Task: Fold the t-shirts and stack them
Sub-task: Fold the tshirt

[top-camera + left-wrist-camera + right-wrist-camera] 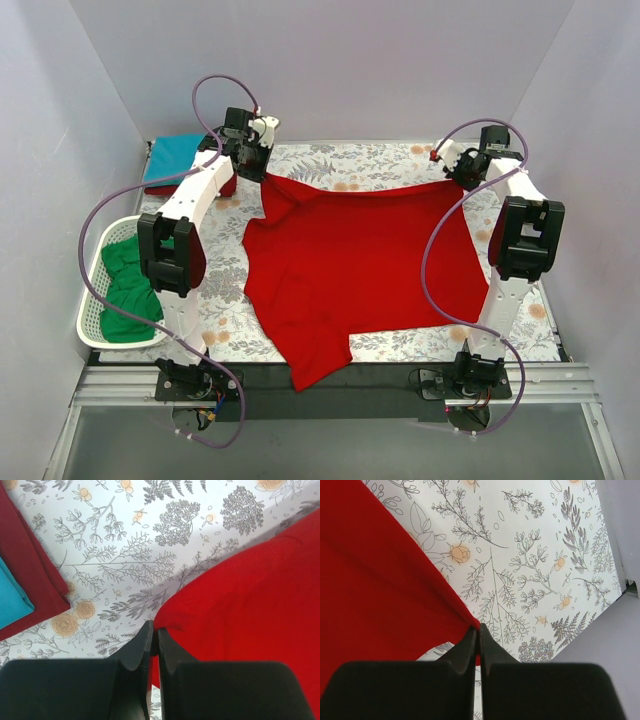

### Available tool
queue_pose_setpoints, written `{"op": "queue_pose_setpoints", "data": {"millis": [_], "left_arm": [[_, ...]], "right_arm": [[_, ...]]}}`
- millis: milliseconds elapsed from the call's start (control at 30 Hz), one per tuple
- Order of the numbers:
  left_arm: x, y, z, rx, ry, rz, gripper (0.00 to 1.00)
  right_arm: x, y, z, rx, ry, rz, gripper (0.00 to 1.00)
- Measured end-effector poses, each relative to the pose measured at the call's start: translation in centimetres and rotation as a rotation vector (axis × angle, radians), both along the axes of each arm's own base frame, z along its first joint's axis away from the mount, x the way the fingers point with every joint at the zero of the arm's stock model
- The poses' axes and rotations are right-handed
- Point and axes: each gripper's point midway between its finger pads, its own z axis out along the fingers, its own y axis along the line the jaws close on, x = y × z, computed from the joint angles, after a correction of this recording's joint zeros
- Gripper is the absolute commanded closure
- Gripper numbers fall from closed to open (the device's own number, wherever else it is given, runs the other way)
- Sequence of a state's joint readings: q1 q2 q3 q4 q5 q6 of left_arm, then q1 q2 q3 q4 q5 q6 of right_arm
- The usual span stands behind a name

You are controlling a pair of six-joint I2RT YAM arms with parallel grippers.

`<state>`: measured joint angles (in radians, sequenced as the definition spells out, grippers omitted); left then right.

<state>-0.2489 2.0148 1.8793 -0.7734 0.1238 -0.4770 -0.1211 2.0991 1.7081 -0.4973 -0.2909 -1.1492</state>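
The bright red t-shirt (360, 260) lies spread over the middle of the table (385, 168), with its far edge lifted and pulled into a line that runs left to right across the table's far half. The left gripper (154, 631) is clenched on the left end of that edge, its two dark fingers pressed together with a pinch of red cloth between them. The right gripper (478, 632) is clamped the same way on the right end, and the cloth fans out from its tips in a taut crease. Between the two grippers the edge sags slightly toward the table's middle. From that line the shirt stretches toward the table's near edge, and its long axis runs left to right. One narrower flap at its near left reaches past the table's front edge and hangs over the dark strip there. The collar cannot be made out. At the table's far left corner a teal t-shirt (172, 155) lies folded on a folded darker red t-shirt (30, 565), just beside the left gripper but apart from the bright red cloth. On the table's left side a white lattice basket (88, 322) holds a crumpled green t-shirt (125, 285). The table top is white, printed with grey ferns and pale orange flowers. Plain pale walls (340, 70) close in the table's far, left and right sides.
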Motion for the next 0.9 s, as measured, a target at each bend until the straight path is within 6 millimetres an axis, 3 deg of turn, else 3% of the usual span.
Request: {"op": "queue_pose_setpoints", "data": {"millis": [200, 467, 633, 733, 900], "left_arm": [[-2.0, -0.4, -0.1, -0.021, 0.054, -0.026, 1.0], [-10.0, -1.4, 0.9, -0.062, 0.152, -0.066, 1.0], [-13.4, -2.9, 1.6, -0.097, 0.185, -0.107, 1.0], [-14.9, -2.9, 0.9, -0.099, 0.216, -0.115, 1.0], [-17.4, -2.3, -2.0, -0.072, 0.311, -0.114, 1.0]], "right_arm": [[-0.1, 0.1, -0.1, -0.001, 0.004, 0.004, 0.99], [-0.7, 0.2, -1.1, -0.008, 0.026, 0.018, 0.99], [-1.1, 0.2, -1.6, -0.019, 0.035, 0.032, 0.99], [-1.7, 0.2, -2.0, -0.026, 0.047, 0.044, 0.99], [-3.0, 0.4, -3.0, -0.032, 0.073, 0.059, 0.99]]}}
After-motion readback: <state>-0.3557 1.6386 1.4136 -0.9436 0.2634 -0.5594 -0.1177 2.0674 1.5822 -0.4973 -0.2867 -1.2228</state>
